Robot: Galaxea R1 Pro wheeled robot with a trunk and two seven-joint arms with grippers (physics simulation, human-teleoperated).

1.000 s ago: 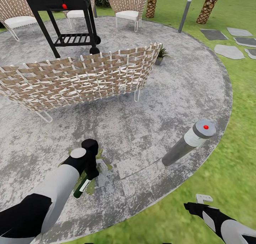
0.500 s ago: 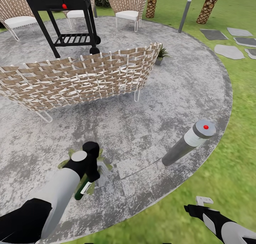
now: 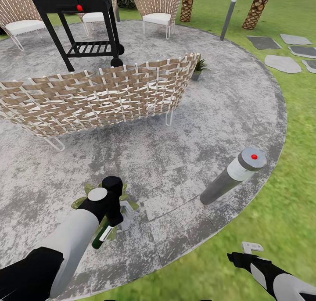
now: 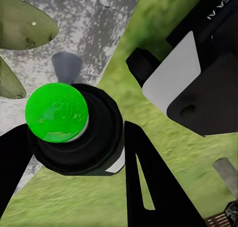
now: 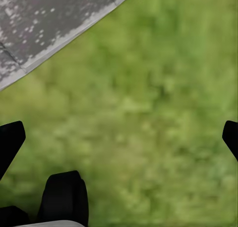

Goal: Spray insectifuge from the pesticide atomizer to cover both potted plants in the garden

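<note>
Left hand (image 3: 115,213), clamped on the pesticide atomizer (image 3: 102,233), has drifted slightly over the near potted plant (image 3: 128,203) on the patio (image 3: 184,130), likely mid-spray; right hand (image 3: 245,253) idles apart over lawn (image 3: 263,213); far potted plant (image 3: 199,66) untreated.

Two potted plants stand on the patio, one (image 3: 115,204) near the spray bottle (image 3: 102,233), one (image 3: 199,67) behind the single woven bench (image 3: 96,100); three white-cushioned chairs (image 3: 159,7) (image 3: 17,16) stand around one black grill (image 3: 83,24). Two bollard lights (image 3: 235,174) (image 3: 230,13); five stepping stones (image 3: 283,64).

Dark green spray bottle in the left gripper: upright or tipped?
Tipped. The dark green spray bottle slants in the left gripper, over the leafy potted plant.
</note>
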